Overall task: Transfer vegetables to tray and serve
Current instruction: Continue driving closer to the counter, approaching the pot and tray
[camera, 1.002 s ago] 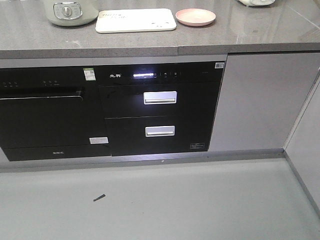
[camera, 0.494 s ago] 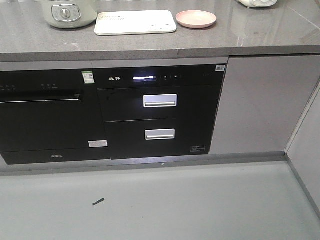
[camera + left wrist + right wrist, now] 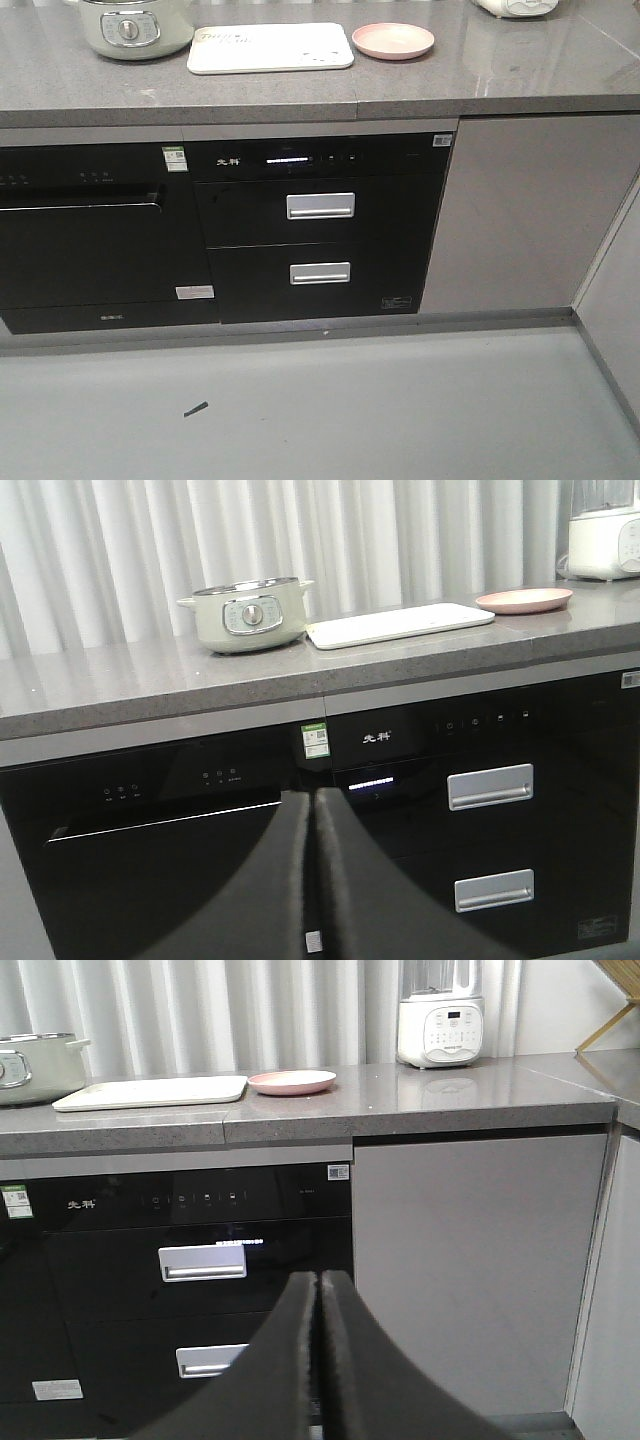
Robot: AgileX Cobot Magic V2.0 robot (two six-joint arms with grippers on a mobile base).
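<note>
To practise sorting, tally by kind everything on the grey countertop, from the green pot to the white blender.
Electric appliances: 2, the pot and the blender
Trays: 1, the tray
Plates: 1, the pink plate
Total: 4

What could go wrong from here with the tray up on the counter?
1. The tray lies close between the green pot and the pink plate, so reaching in could bump either one.
2. No vegetables show in any view, so there may be nothing to transfer yet.
</note>
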